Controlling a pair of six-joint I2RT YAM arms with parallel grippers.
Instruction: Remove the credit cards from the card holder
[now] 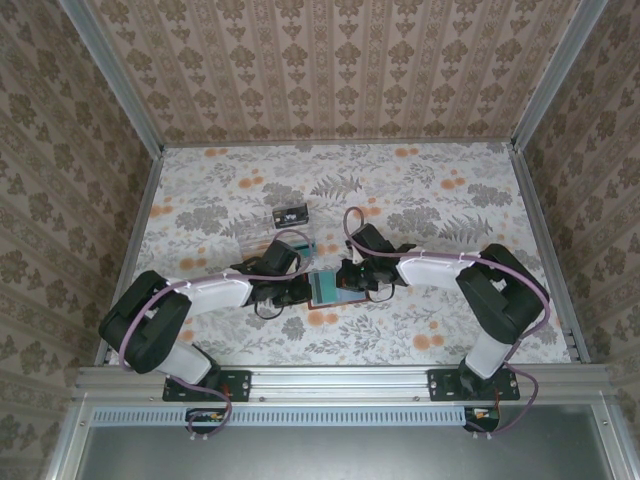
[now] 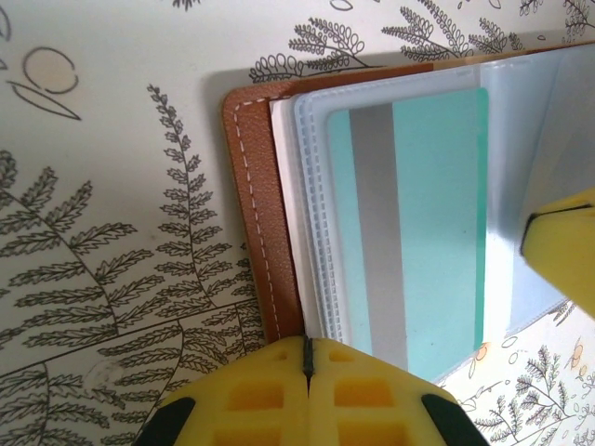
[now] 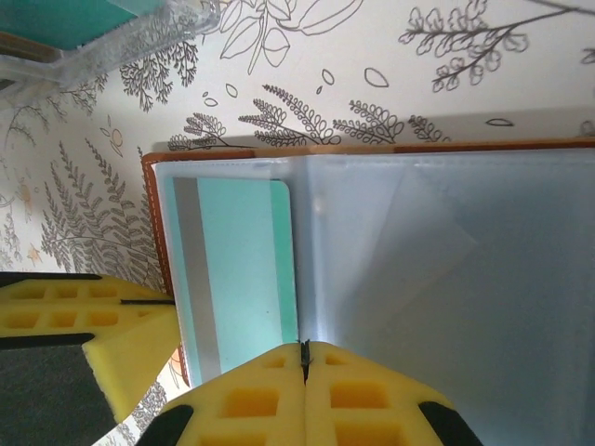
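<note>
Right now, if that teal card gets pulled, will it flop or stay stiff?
The teal card looks flat and straight-edged, so probably stiff. It sits in a glossy clear sleeve of the card holder, so it may slide, perhaps snugly.

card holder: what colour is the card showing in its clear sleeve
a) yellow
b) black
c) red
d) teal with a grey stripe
d: through the clear sleeve of the card holder, the card is teal with a grey stripe running along it.
</note>
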